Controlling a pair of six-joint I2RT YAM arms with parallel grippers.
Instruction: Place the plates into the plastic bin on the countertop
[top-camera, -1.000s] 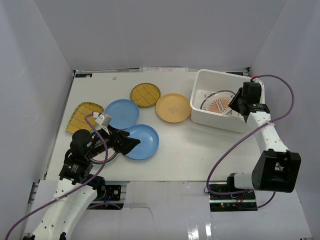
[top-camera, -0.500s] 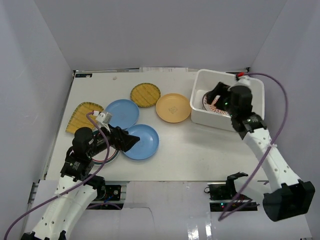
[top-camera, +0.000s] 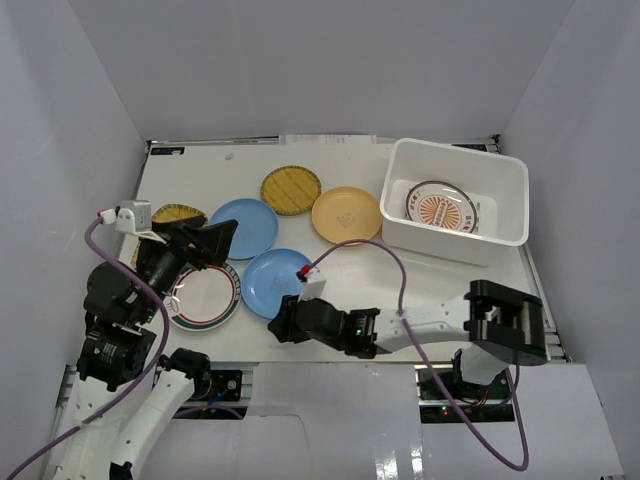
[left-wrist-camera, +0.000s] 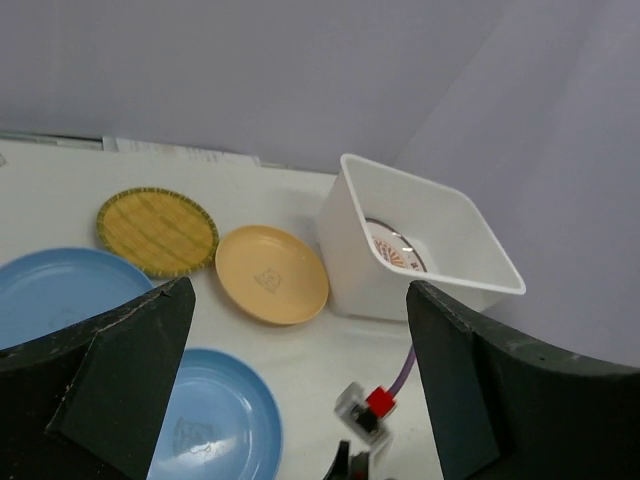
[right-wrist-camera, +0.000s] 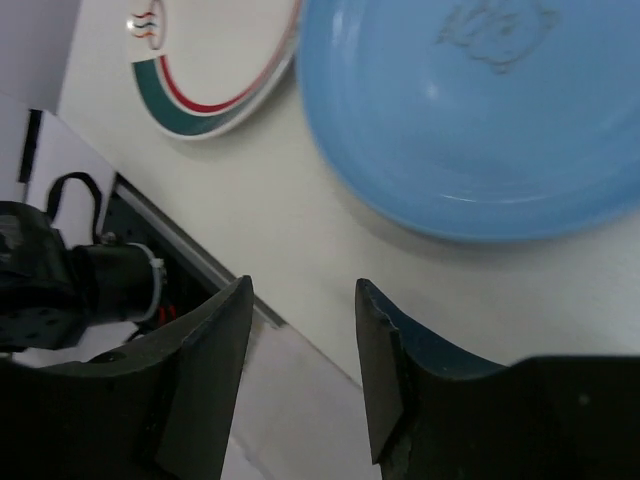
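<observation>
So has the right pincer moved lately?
Yes. The right pincer swung from the plastic bin down-left to the countertop's near edge, beside the nearer blue plate.

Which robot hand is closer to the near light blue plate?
Right. The right gripper sits at the near light blue round plate's front edge; the left gripper hangs farther, to its left.

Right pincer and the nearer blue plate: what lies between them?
Only bare countertop. The right wrist view shows a white strip between the right pincer and the blue plate; the white patterned plate lies off to one side.
</observation>
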